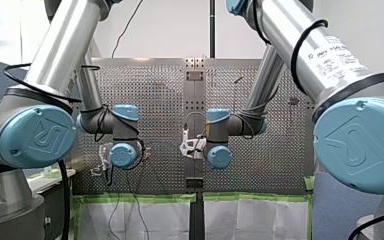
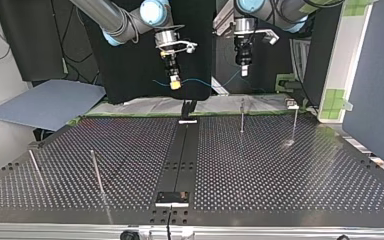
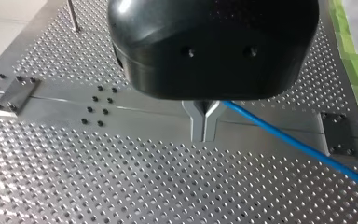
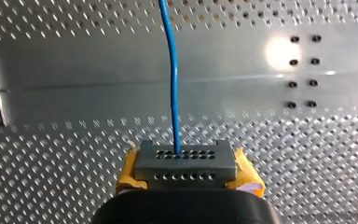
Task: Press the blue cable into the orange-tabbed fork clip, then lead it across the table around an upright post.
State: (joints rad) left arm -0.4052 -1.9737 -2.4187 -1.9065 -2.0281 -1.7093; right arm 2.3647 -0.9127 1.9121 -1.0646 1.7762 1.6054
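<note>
Two pairs clench the blue cable [image 3: 298,144], strung in air above the desk's [image 2: 280,165] middle strip [image 2: 182,150] near its arm-side edge: my left fingers [image 3: 198,122], metal, and my right fingers [image 4: 185,163], yellow-padded; light, thin and limp, it probably wants short, taut holds beside the stretch being pressed.

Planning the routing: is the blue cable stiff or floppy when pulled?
Probably floppy: the cable sags between my right gripper and my left gripper. Likely light, being thin. Short lengths stand nearly straight, so perhaps slightly springy.
</note>
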